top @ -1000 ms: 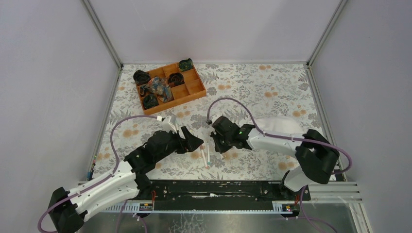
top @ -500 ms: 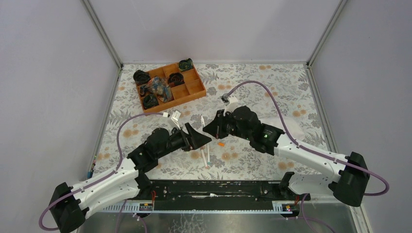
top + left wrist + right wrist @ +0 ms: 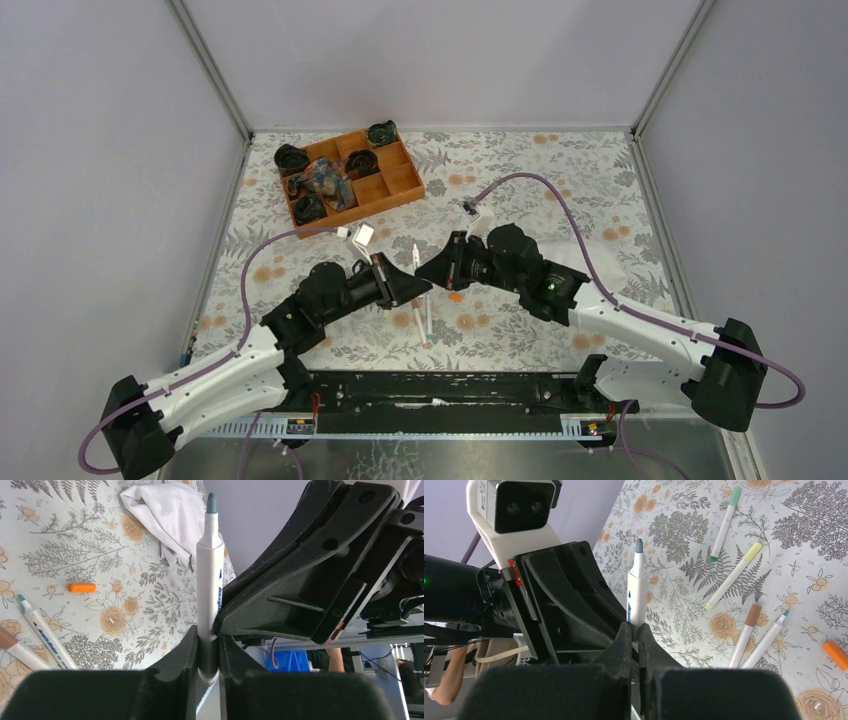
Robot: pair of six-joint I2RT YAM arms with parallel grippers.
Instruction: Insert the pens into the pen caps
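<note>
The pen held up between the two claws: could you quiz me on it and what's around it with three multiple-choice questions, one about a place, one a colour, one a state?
1. Where is the loose orange cap?
A in a tray
B on a pen
C on the flowered table

2. What colour is the held pen's tip?
A blue-green
B red
C yellow

3. How is the left gripper?
A wide open
B shut on the pen
C shut on nothing

Answers: 1 C, it lies alone on the cloth. 2 A, both wrist views show a blue-green tip. 3 B, its fingers press the barrel from both sides.
</note>
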